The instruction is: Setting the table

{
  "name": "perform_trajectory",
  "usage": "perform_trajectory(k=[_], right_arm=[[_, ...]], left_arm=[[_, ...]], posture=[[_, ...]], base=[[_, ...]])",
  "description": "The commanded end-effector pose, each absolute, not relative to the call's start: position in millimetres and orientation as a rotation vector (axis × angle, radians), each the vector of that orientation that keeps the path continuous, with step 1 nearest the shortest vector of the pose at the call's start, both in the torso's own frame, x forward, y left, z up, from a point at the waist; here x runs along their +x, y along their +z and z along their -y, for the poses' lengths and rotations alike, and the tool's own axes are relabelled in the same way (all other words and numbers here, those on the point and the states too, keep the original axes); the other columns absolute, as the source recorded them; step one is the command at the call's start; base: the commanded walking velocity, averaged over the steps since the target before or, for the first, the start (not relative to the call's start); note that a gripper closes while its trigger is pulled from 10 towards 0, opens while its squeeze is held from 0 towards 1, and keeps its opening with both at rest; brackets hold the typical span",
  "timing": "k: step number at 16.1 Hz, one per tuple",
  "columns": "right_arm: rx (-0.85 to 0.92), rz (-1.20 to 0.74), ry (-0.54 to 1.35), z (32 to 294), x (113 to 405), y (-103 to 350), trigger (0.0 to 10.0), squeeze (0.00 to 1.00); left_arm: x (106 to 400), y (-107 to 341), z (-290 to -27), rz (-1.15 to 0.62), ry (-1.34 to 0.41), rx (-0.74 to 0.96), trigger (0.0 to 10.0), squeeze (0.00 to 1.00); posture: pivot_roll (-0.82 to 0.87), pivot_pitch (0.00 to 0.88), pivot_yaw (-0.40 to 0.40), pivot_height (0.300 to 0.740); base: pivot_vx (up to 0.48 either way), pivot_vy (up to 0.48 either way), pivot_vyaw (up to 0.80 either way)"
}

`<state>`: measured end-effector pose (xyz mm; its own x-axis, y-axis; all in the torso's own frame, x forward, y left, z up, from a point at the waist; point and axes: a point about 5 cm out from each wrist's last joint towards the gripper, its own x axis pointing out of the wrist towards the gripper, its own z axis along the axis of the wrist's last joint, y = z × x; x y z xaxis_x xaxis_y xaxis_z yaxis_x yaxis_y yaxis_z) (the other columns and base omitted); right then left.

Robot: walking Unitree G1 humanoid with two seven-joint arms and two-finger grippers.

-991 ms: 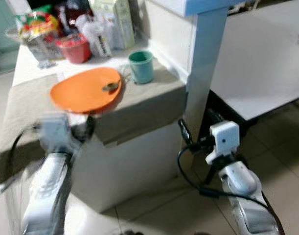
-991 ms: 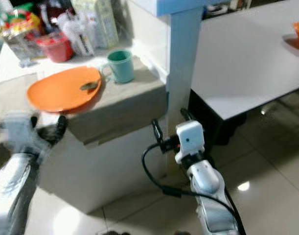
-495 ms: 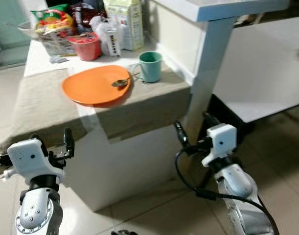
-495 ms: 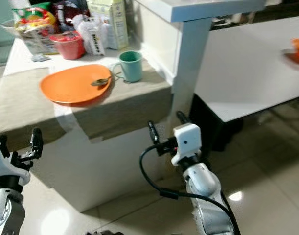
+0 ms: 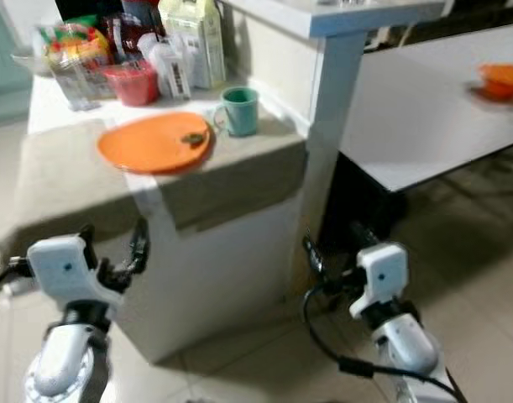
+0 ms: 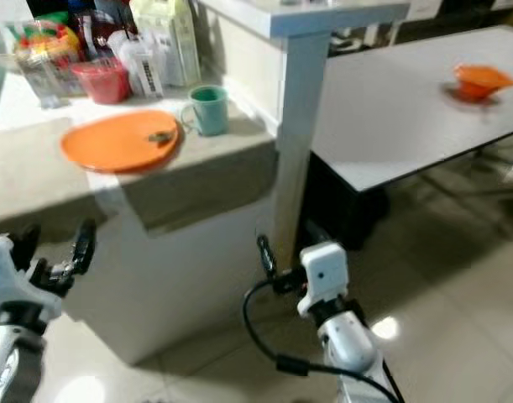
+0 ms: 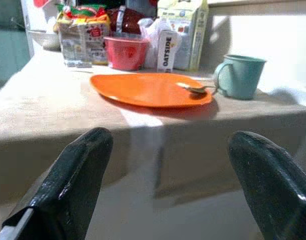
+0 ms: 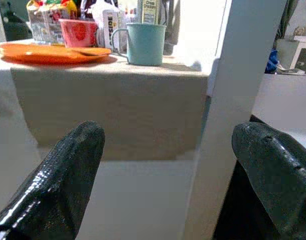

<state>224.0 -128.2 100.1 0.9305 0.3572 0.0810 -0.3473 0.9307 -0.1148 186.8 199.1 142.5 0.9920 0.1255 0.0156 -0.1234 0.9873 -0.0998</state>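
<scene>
An orange plate [image 5: 155,142] was seen lying on the bench [image 5: 63,180] near its front edge, with a spoon [image 5: 191,138] resting on the side of it nearer the cup. A teal cup [image 5: 240,111] stood just beside the plate, near the front right corner of the bench, its handle turned toward the plate. Along the back edge a red bowl [image 5: 131,84], a carton [image 5: 192,38] and snack packets [image 5: 67,52] were crowded together.

Well apart, past a white post [image 5: 321,143], a white table [image 6: 407,109] was seen, and an orange bowl [image 6: 477,81] stood on it near its far right edge; nothing else could be made out on the part of it in view.

The left end effector [image 5: 112,250] was held in front of the front edge of the bench, at about the height of its top, fingers [image 7: 72,180] spread apart and holding nothing. The right end effector [image 5: 338,256] was held in front of the post at about the height of the bench top, fingers [image 8: 67,170] likewise apart and holding nothing.

The task was judged to be at an early stage: one bowl appeared to be laid, while plate, spoon and cup had not yet been taken up. What was left, it was judged, was for these to be picked up from the bench and carried over to the table
</scene>
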Motion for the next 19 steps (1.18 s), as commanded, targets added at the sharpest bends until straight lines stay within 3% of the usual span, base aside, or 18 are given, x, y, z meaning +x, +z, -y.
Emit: perform_trajectory(k=[1,8,10,13,17,19], right_arm=[[-0.119,0.117,0.36,127,227,102,10.0,0.0],[-0.124,0.097,0.373,90,216,85,10.0,0.0],[-0.137,0.149,0.381,67,193,91,10.0,0.0],[-0.18,0.26,0.352,47,182,105,10.0,0.0],[-0.19,0.235,0.355,7,163,86,10.0,0.0],[-0.188,0.231,0.36,-14,150,82,10.0,0.0]], left_arm=[[185,139,-201,-0.002,0.152,-0.084,10.0,0.0],[192,140,-192,0.003,0.147,-0.084,10.0,0.0],[197,145,-186,0.029,0.11,-0.037,10.0,0.0],[208,152,-181,0.055,0.061,-0.024,10.0,0.0],[222,164,-172,0.103,-0.01,0.014,10.0,0.0],[226,166,-171,0.112,-0.032,0.003,10.0,0.0]], posture=[[-0.09,0.0,0.067,0.74],[-0.1,0.0,0.06,0.74],[-0.1,0.0,0.061,0.74],[-0.11,0.0,0.067,0.74],[-0.12,0.0,0.079,0.74],[-0.13,0.0,0.089,0.74]], base=[[0.337,0.0,0.0],[0.456,0.0,0.63],[0.48,0.0,0.0],[0.48,0.0,0.0],[0.48,0.0,0.0],[0.0,0.0,0.0]])
